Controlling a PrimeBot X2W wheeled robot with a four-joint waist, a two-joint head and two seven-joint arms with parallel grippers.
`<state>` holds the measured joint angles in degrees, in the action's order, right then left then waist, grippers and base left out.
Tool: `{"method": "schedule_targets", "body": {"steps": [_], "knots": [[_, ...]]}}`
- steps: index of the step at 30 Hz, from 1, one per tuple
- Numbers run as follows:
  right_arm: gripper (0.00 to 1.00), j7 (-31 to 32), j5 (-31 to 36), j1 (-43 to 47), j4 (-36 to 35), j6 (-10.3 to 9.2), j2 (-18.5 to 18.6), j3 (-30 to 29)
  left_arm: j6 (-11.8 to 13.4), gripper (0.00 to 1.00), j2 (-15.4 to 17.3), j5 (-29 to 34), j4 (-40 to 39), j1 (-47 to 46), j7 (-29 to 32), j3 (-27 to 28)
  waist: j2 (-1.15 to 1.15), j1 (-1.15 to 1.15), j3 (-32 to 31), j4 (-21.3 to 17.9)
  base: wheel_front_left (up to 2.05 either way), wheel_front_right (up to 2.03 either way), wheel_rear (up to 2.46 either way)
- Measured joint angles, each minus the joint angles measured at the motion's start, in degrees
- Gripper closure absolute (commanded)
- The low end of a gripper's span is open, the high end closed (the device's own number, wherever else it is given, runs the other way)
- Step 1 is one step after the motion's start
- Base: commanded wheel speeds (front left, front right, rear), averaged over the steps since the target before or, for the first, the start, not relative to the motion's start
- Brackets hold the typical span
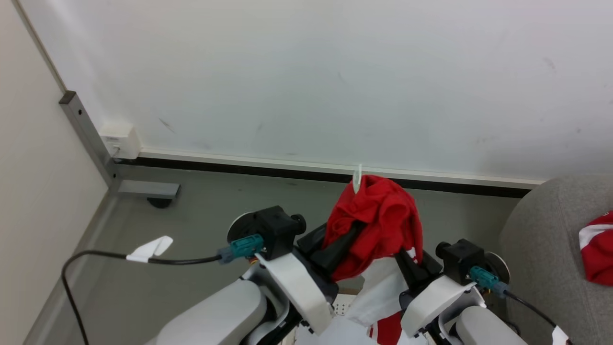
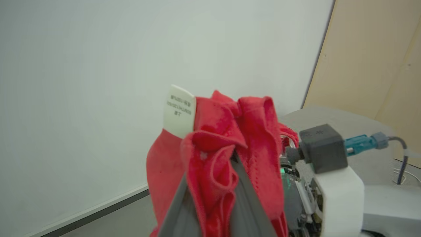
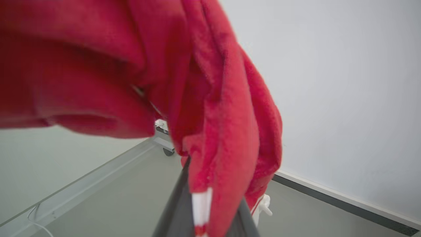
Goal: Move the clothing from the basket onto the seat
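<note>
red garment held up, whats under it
Under the soft red garment: left gripper and right gripper, shut on it, and a perforated cream basket patch. Hanging fabric hides the rest.

A white wall (image 1: 335,72) with faint scuff marks rises behind a grey floor (image 1: 201,215). Along its foot run 2 strips: a pale skirting board (image 1: 287,163) above a black band (image 1: 239,169). At the left corner a grey metal post (image 1: 86,129) slants down to a flat metal foot (image 1: 148,188), with 1 dark caster (image 1: 159,202) under it. A small white box (image 1: 119,140) sits on the wall just beside the post. A beige panel (image 1: 33,191) lies left of the post.
</note>
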<state>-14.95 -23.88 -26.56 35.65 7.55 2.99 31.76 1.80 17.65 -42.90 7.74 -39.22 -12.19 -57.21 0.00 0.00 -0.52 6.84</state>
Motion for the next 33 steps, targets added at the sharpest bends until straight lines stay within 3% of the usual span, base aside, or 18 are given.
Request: {"method": "schedule_targets", "body": {"steps": [5, 7, 8, 9, 21, 33], "knots": [[1.00, 0.0, 0.7, 0.0, -2.6, 0.00, 0.7, -4.1, -0.1, 1.00, 1.6, 0.7, 0.8, 1.3, -0.7, -0.5, 0.00, 0.00, 1.1, -1.4, 0.00, 0.00, 0.00], [1.00, 0.0, 1.0, 0.0, -3.8, 0.00, 0.9, -6.2, 0.0, 0.62, 1.7, 1.5, 0.7, 1.6, -1.1, -0.6, 0.00, 0.00, 1.6, -2.0, 0.00, 0.00, 0.00], [1.00, 0.0, 1.2, 0.0, -4.5, 0.00, 1.0, -7.2, -0.3, 0.18, 1.6, 1.7, 0.7, 1.7, -1.2, -0.7, 0.00, 0.00, 1.8, -2.3, 0.00, 0.00, 0.00], [1.00, 0.0, 1.2, 0.0, -5.2, 0.00, 1.1, -8.3, -0.4, 0.00, 1.6, 1.9, 0.7, 1.8, -1.4, -0.9, 0.00, 0.00, 2.0, -2.7, 0.00, 0.00, 0.00], [1.00, 0.0, 2.7, 1.0, -11.7, 0.00, 1.7, -17.4, -0.6, 0.00, 1.6, 3.0, 0.7, 3.8, -2.5, -0.2, 0.00, 0.00, 4.2, -9.3, 0.00, 0.00, 0.00], [1.00, 0.0, 4.7, 5.4, -18.4, 0.00, 3.2, -21.4, 0.0, 0.00, 2.0, 5.6, 0.0, 4.3, -2.9, 2.0, 0.00, 0.00, 5.9, -20.5, 0.00, 0.00, 0.00]]}}
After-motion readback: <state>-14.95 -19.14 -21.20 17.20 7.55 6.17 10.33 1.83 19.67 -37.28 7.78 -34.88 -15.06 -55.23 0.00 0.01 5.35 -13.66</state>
